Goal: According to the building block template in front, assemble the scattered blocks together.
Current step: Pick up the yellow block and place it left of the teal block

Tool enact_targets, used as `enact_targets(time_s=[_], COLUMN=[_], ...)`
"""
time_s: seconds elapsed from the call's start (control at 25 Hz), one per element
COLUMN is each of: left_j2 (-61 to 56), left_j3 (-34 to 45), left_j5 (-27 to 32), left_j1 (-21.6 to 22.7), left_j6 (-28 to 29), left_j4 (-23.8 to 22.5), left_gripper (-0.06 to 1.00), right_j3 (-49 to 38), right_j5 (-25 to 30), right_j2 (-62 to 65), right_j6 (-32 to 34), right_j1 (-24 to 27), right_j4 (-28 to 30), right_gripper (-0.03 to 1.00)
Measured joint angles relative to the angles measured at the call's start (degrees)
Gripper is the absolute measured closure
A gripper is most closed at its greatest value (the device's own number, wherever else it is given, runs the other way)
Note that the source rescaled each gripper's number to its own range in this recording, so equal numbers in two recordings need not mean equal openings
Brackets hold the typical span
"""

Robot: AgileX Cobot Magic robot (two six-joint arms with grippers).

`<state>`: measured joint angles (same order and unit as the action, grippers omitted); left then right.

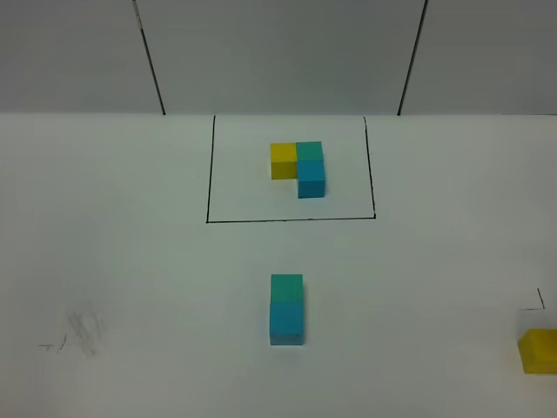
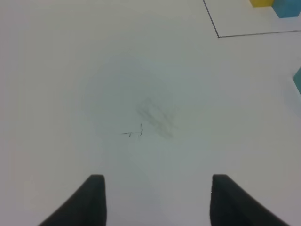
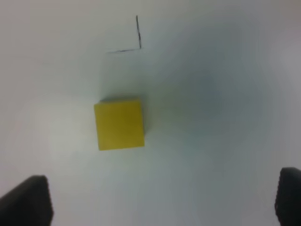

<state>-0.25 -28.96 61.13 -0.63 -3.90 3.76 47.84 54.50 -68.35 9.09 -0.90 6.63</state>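
Note:
The template (image 1: 298,167) is an L of yellow, teal-green and sky-blue small cubes inside a black-line rectangle (image 1: 209,174) at the back of the table. In front of it the loose teal-green block (image 1: 286,287) and the sky-blue block (image 1: 286,322) sit touching, teal behind blue. The loose yellow block (image 1: 539,350) lies apart at the right edge; it also shows in the right wrist view (image 3: 119,124). My right gripper (image 3: 164,200) is open above the table, with the yellow block ahead of its fingers. My left gripper (image 2: 157,200) is open and empty over bare table.
A faint pencil smudge (image 1: 83,333) marks the table at front left; it also shows in the left wrist view (image 2: 155,117). A small black corner mark (image 1: 540,300) lies just behind the yellow block. A grey panelled wall (image 1: 278,52) stands behind the table.

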Motion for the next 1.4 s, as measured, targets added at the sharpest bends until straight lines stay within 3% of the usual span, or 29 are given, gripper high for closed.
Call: enact_targets(time_s=[0.56,1.4], left_j2=[0.0,0.0], left_j3=[0.0,0.0], left_j5=[0.0,0.0], left_j1=[0.0,0.0], left_j6=[0.0,0.0], left_j4=[0.0,0.0], left_gripper=[0.66,0.66], right_j3=[-4.1,-8.5], right_j5=[-11.4,-22.3], right_j2=[-12.2,-20.6], right_j6=[0.7,1.8], right_j1=[-3.8,-4.5], right_j4=[-0.3,-1.1], right_gripper=[0.02,0.02])
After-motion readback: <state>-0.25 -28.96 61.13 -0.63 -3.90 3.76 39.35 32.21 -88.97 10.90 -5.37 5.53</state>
